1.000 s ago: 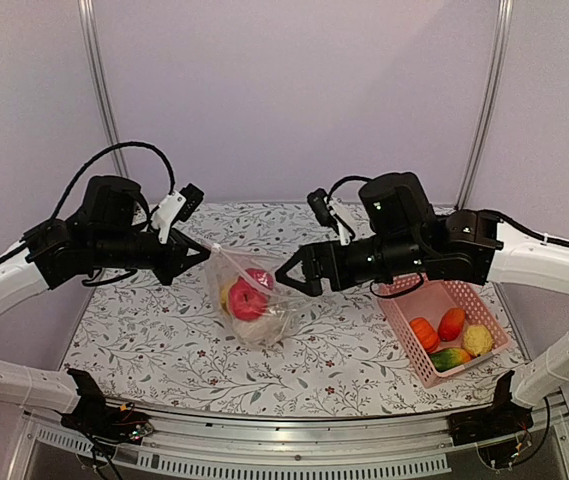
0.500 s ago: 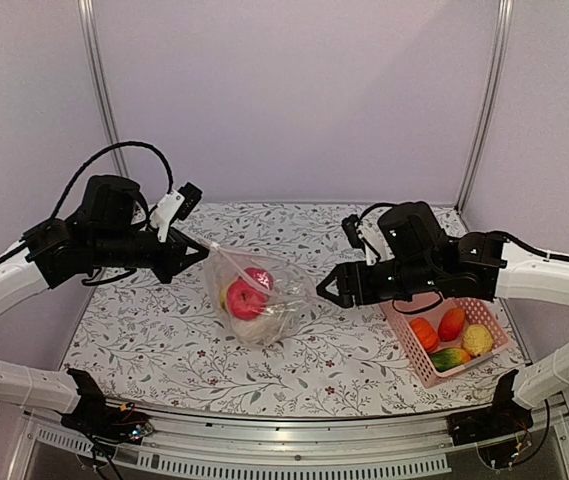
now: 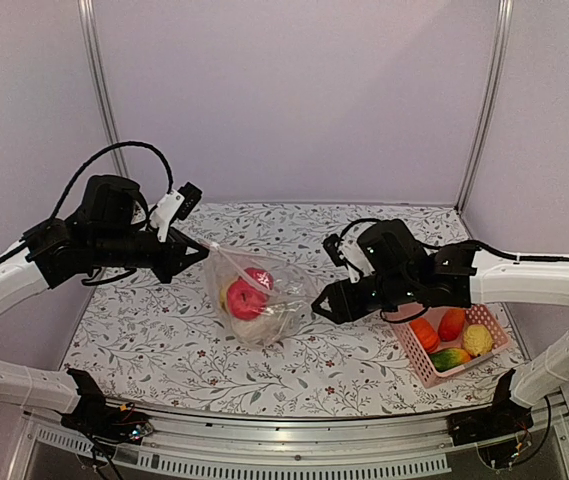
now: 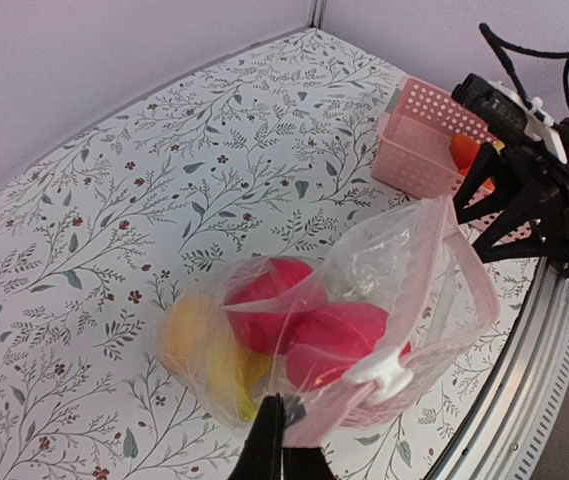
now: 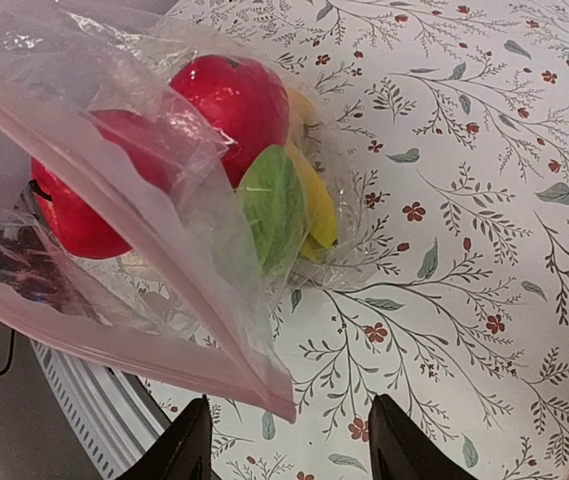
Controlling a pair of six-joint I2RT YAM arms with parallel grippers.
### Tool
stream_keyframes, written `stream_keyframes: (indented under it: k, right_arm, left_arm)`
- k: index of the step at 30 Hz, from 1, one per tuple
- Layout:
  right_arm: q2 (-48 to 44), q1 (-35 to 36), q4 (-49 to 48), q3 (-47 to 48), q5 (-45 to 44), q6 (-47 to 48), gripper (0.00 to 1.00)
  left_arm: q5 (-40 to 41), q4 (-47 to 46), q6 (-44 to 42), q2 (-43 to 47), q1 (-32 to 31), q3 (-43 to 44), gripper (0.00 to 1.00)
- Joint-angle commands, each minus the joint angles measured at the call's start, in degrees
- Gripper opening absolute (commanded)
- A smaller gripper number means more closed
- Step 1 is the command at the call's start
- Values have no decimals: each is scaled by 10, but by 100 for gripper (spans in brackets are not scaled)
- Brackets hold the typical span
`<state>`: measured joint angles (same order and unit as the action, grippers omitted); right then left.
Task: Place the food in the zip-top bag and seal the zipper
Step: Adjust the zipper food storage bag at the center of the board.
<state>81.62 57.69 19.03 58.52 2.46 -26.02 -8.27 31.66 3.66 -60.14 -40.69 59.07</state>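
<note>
2 hands: left hand (image 3: 196, 256) clamped on the zip-top bag (image 3: 282, 312) corner, right hand (image 3: 326, 303) apart beside its mouth.

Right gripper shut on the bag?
No, the right gripper is half open, and the bag corner in front of it is unclamped.

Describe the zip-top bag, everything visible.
The zip-top bag is clear, floppy, crinkled plastic with a pale pink zipper strip along its open mouth and a white slider tab. It sags on the floral table, one mouth corner pinched up by the left claw. Inside show red fruits, a yellow banana and a green piece.
</note>
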Motion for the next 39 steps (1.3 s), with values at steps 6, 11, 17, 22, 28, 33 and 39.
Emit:
stream_keyframes:
  k: [6,11,17,22,28,33,39]
  right_arm:
    - [24,-1,-35,-5,-7,22,40]
    - [22,-1,-46,-6,1,24,32]
    - [19,-1,-50,-2,3,26,3]
    - [-24,-1,6,39,10,41,0]
    - [-89,0,116,147,-9,94,0]
    - [-130,0,130,157,-12,111,0]
    - [-158,0,153,141,-22,110,0]
  left_arm:
    - [-2,-1,3,-6,10,-2,0]
    - [-4,-1,3,-8,10,-2,0]
    - [-5,-1,4,-9,10,-2,0]
    - [0,-5,0,-11,14,8,0]
    - [-37,-24,20,-7,18,61,0]
    - [-85,-54,40,-11,18,79,0]
    - [-123,-52,40,-24,18,80,0]
